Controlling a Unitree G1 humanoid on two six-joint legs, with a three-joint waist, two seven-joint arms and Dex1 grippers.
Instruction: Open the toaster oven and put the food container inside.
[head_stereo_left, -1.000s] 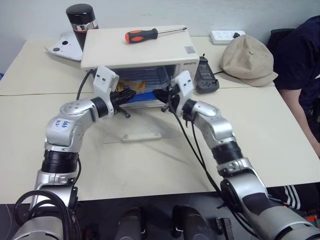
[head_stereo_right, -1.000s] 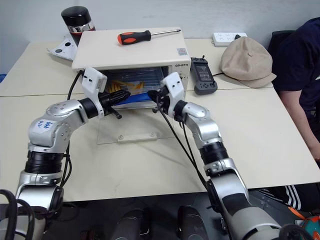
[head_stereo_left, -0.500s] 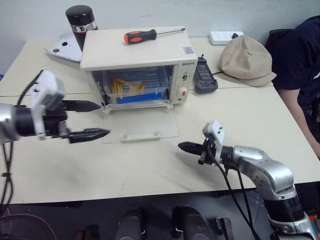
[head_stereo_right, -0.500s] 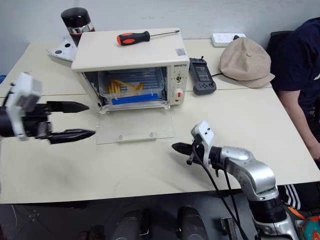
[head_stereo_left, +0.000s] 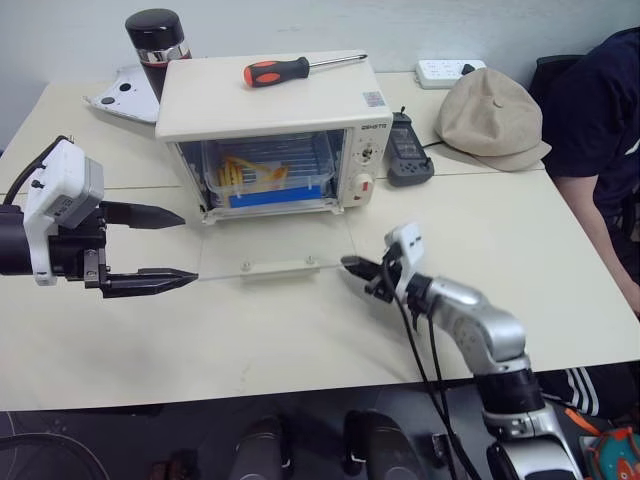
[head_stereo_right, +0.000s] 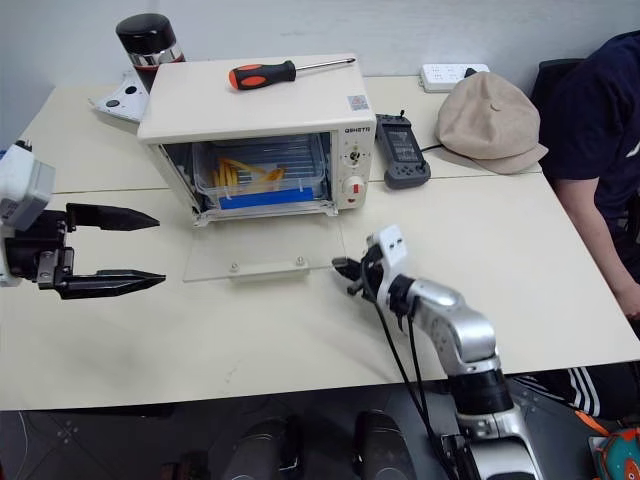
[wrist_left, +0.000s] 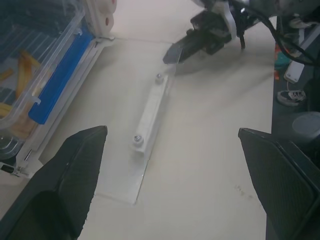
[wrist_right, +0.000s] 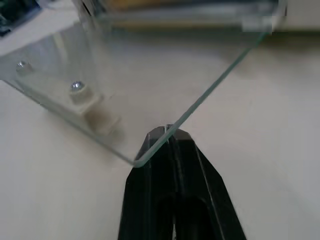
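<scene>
- both arms pulled back from toaster oven (head_stereo_left: 270, 135)
- food container (head_stereo_left: 270, 172) sits inside on rack, door down
- left gripper (head_stereo_left: 145, 248) jaws wide apart
- right gripper (head_stereo_left: 352, 267) jaws together at door corner

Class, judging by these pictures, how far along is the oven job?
Done: the toaster oven door lies open and the food container sits inside. In hand: nothing; the left gripper is open, and the right gripper sits at the door's corner. Left: nothing in the task.
</scene>
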